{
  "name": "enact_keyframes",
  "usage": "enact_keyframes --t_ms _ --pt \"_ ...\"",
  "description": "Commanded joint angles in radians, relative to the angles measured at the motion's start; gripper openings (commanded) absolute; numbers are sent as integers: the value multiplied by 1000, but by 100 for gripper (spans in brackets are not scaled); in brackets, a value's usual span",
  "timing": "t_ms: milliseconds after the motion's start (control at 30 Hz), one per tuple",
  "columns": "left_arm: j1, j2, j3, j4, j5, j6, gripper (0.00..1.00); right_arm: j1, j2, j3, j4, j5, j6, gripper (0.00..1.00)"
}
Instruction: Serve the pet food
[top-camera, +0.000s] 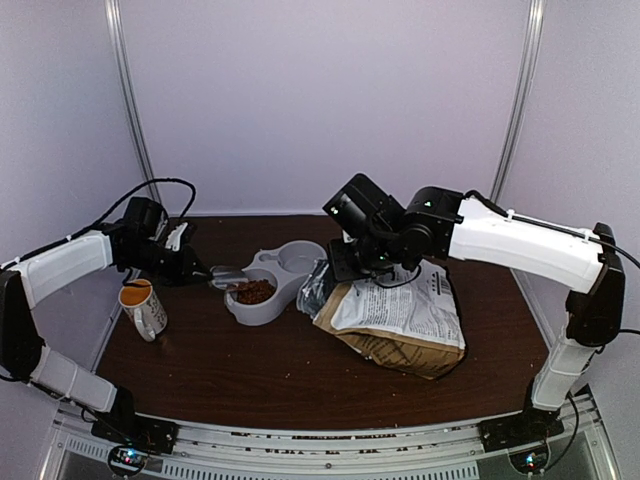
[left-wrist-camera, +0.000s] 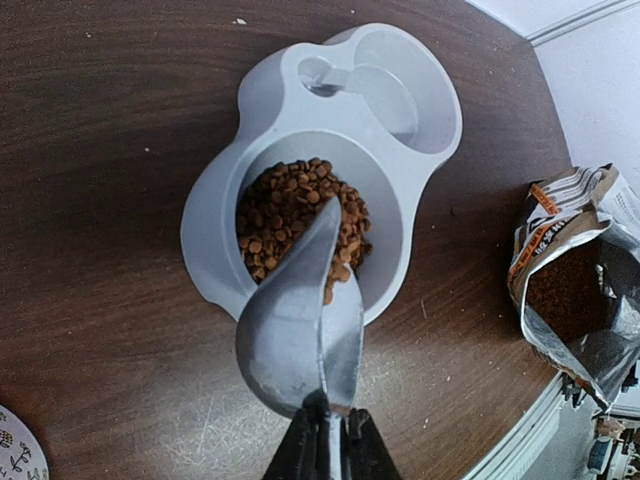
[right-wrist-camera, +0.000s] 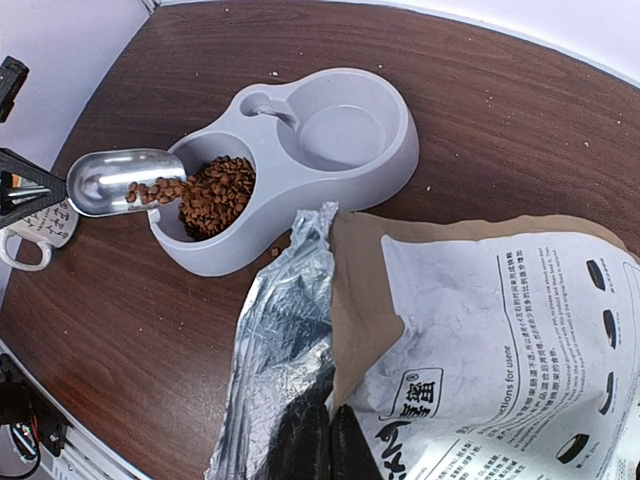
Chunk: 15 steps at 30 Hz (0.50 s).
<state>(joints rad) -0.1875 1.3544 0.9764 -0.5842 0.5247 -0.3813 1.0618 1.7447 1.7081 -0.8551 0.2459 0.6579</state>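
Observation:
Reddish-brown pet food (left-wrist-camera: 300, 215) fills the near compartment of a grey double bowl (left-wrist-camera: 215, 200). My left gripper (left-wrist-camera: 328, 440) is shut on the handle of a metal scoop (left-wrist-camera: 300, 330), which is tipped over that compartment. In the right wrist view kibble (right-wrist-camera: 215, 192) spills from the scoop (right-wrist-camera: 115, 180) into the bowl (right-wrist-camera: 400, 170). My right gripper (right-wrist-camera: 330, 440) is shut on the open edge of the brown food bag (right-wrist-camera: 480, 330), holding its foil-lined mouth up. From above, the bag (top-camera: 400, 315) lies right of the bowl (top-camera: 290, 262).
A patterned mug (top-camera: 143, 308) stands at the table's left edge, below my left arm. The bowl's far compartment (right-wrist-camera: 340, 130) holds no kibble. Crumbs dot the brown tabletop (top-camera: 270, 370). White walls close in the back and sides.

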Motion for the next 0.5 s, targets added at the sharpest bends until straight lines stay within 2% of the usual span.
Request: enact_keyframes --t_ms 0,267,467 --pt "-33 9 55 -17 -51 37 0 4 -57 -8 59 46 -5 0" --pt "-66 8 96 -81 -151 77 0 4 -69 -20 64 49 -6 0" --pt "-92 -27 115 -86 -172 106 0 5 -74 -24 68 52 -9 0"
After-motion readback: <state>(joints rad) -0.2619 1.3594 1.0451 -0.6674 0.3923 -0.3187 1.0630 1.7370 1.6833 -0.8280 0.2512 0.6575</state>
